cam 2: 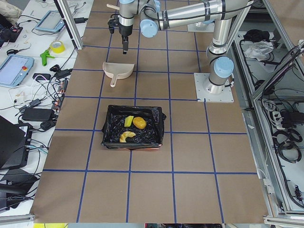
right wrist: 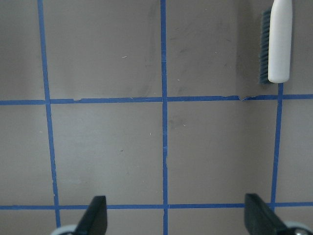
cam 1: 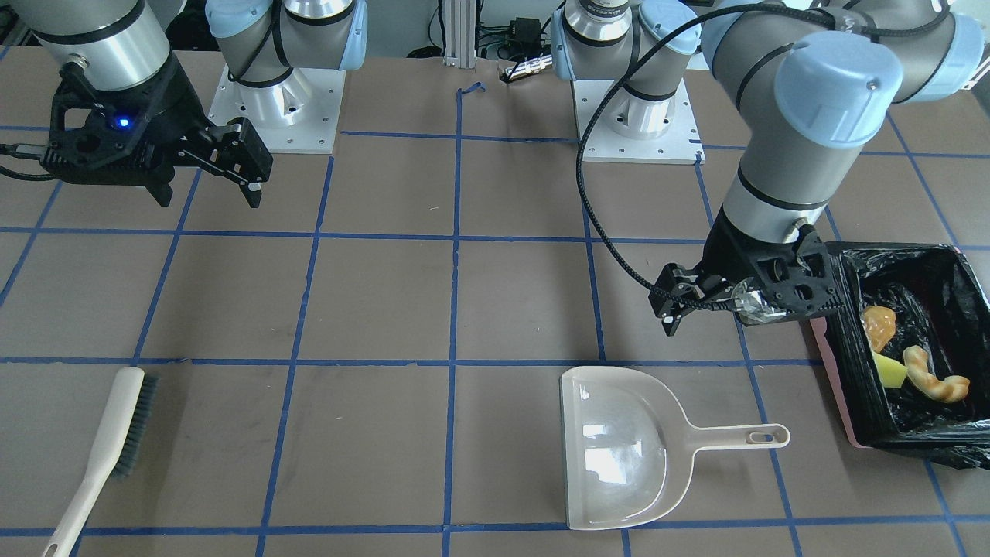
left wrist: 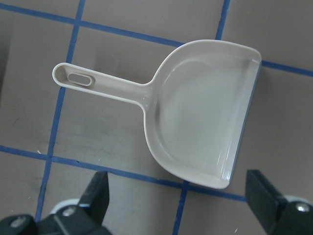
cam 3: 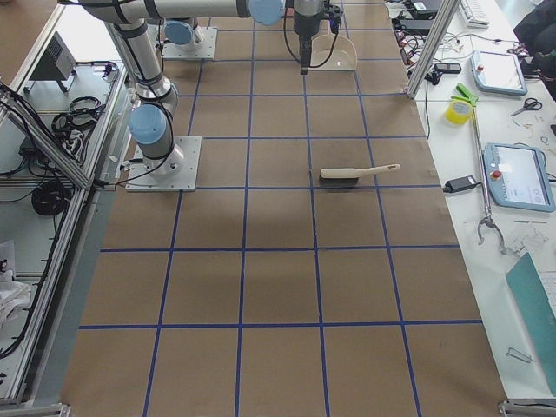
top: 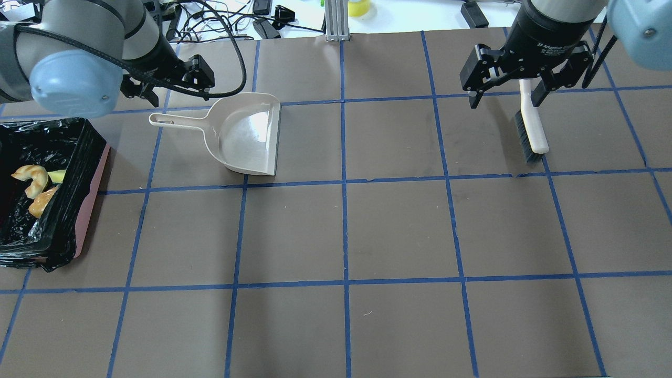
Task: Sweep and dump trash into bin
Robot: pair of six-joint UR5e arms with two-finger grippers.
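The bin (cam 1: 838,387), pink-sided with a black bag, stands on the table on my left (top: 93,199). In it lie the amber wad (cam 1: 879,325), the yellow-green block (cam 1: 889,373) and the curled peel (cam 1: 937,381). The beige dustpan (top: 247,134) lies flat and empty on the table, handle toward the bin; it also shows in the left wrist view (left wrist: 200,112). My left gripper (top: 170,84) is open and empty, above the table just beyond the dustpan's handle. My right gripper (top: 505,97) is open and empty, above the table on my side of the brush.
The brush (top: 530,131), white-handled with dark bristles, lies flat on the table on my right (cam 1: 108,441). Blue tape lines grid the brown table. The arm bases (cam 1: 278,108) stand at the robot's edge. Cables and tools lie past the far edge.
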